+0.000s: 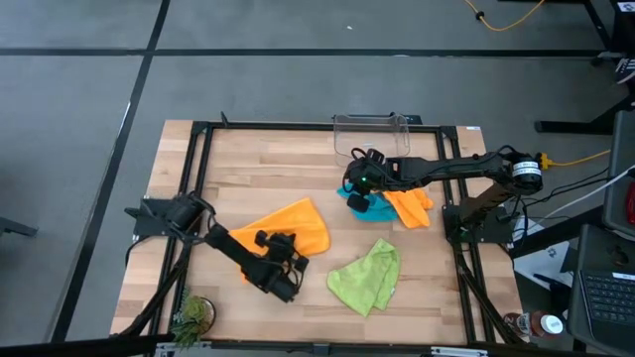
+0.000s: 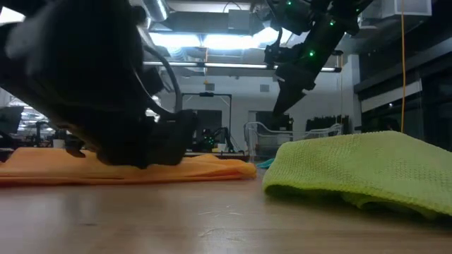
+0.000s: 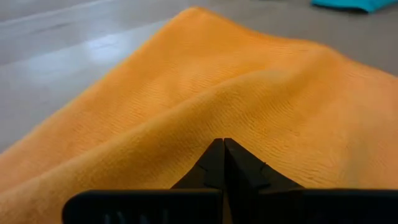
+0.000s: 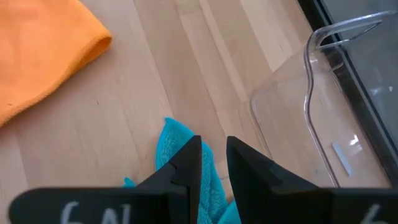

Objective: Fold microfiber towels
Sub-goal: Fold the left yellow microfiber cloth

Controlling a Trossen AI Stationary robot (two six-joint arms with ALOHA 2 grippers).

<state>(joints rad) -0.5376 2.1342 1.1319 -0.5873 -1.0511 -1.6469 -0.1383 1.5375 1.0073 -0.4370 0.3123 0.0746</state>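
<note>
Four towels are counted on the wooden table (image 1: 248, 159): two orange, one green and one blue. At the left, the left gripper (image 1: 281, 281) is lowered onto the near edge of the first orange towel (image 1: 293, 230); its two fingers are pressed together, and in the left wrist view the orange cloth (image 3: 205, 93) is seen bunched right at the fingertips, so the edge appears pinched between them. The rest of that towel is spread away from the gripper towards the table's middle. Just to the right of this gripper, lying apart from it, the green towel (image 1: 367, 278) is found crumpled in a loose heap. Farther right, the right gripper (image 1: 359, 183) is held above the blue towel (image 1: 359, 203), which lies directly under its fingers; in the right wrist view the two fingers are seen slightly spread, with a narrow gap between them and the blue cloth (image 4: 180, 149) below, but whether the cloth is touched cannot be told. The second orange towel (image 1: 411, 206) lies just beside the blue one, on its right. One clear plastic bin (image 1: 372, 134) stands just beyond the right gripper, at the table's far edge.
</note>
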